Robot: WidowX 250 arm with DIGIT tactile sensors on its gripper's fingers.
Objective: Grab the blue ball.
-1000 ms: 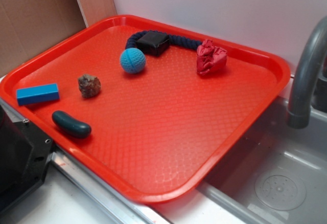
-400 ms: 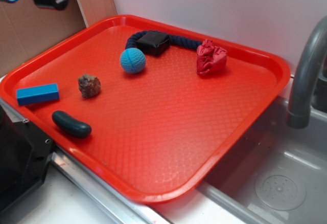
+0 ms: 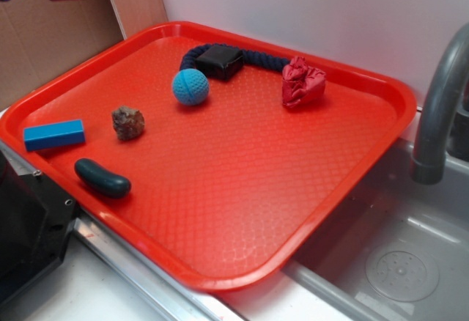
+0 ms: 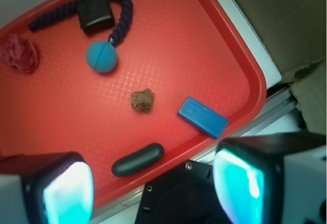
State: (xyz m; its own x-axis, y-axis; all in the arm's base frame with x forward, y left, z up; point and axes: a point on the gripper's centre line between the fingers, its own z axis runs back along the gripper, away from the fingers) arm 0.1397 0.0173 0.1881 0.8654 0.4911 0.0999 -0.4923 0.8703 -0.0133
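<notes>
- The small light-blue ball with a dimpled, textured surface (image 3: 190,86) looked light and probably a little rubbery. Its texture would likely help the grip, yet as a sphere it could roll away on the tray if nudged off-centre.
- The best hold, as I judged it, was across its widest middle, with the fingers coming down evenly on either side.
- It was round, evenly coloured, with a faint seam line showing in the wrist view.
- The ball sat toward the back of the red textured plastic tray (image 3: 242,189), touching or just beside the dark navy rope (image 4: 120,17) and close to the black square block (image 3: 220,61) on that rope.
- A crumpled red cloth (image 3: 302,81) lay to one side, well apart. A brown lumpy rock (image 3: 128,122), a flat blue rectangular block (image 3: 53,135) and a dark teal bean-shaped piece (image 3: 102,177) lay nearer the front.
- The gripper (image 4: 153,193) hung high above the tray's front edge, well away from the ball, its two fingers spread wide with nothing between them.
</notes>
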